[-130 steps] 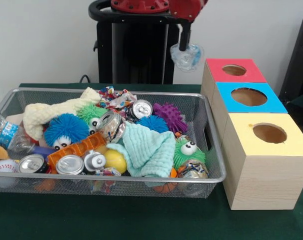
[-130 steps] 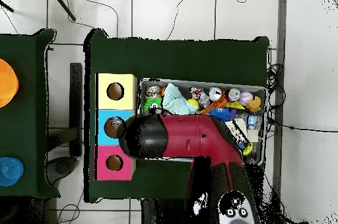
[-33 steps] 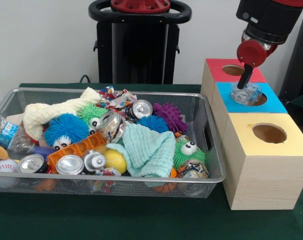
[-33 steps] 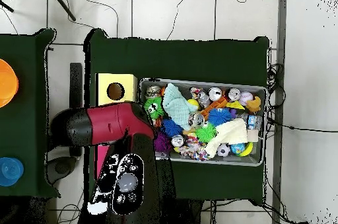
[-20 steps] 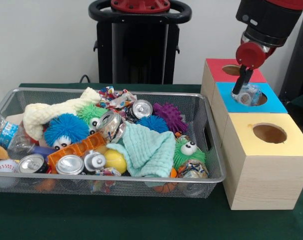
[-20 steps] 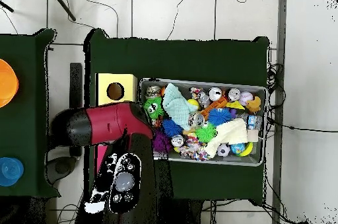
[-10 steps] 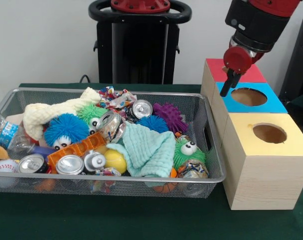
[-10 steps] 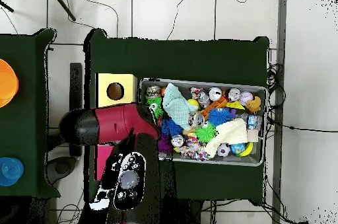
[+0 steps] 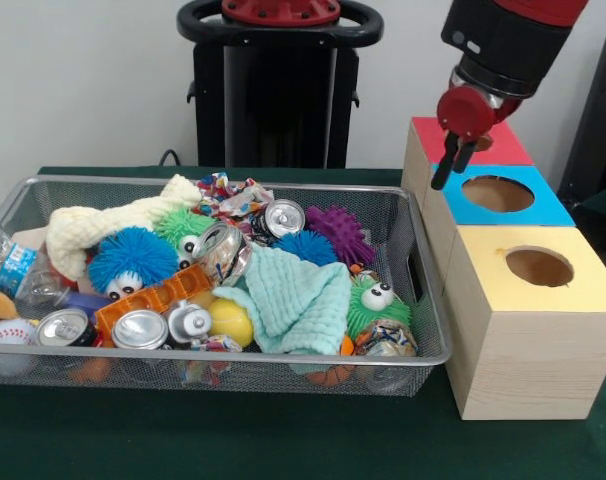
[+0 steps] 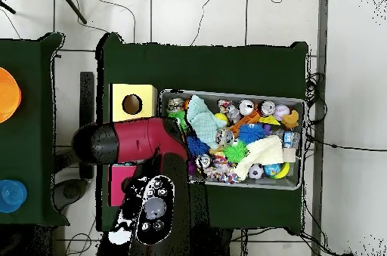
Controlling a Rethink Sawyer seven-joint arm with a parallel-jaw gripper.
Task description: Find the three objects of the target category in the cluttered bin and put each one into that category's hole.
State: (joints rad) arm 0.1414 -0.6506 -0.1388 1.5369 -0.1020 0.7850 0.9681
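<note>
The wire mesh bin [image 9: 283,357] is full of mixed clutter; it also shows in the overhead view [image 10: 236,93]. One see-through bottle with a blue-and-white label [image 9: 16,268] lies against the bin's left end. No other bottle shows plainly. My gripper [image 9: 442,178] hangs empty and open above the left edge of the blue-topped box [image 9: 553,210]. Its round hole [image 9: 497,193] is dark with nothing sticking out. In the overhead view my arm [image 10: 140,143] covers the gripper and the blue box.
A red-topped box [image 9: 508,148] stands behind the blue one and a yellow-topped box [image 9: 583,285] in front. The bin holds silver-topped cans [image 9: 139,329], fuzzy balls with googly eyes [image 9: 131,258], a mint cloth [image 9: 293,295], a cream plush [image 9: 103,225] and a baseball [image 9: 7,335].
The bottle I held over the blue box's hole has gone from my gripper and out of sight. My gripper has come down and moved right, toward the boxes.
</note>
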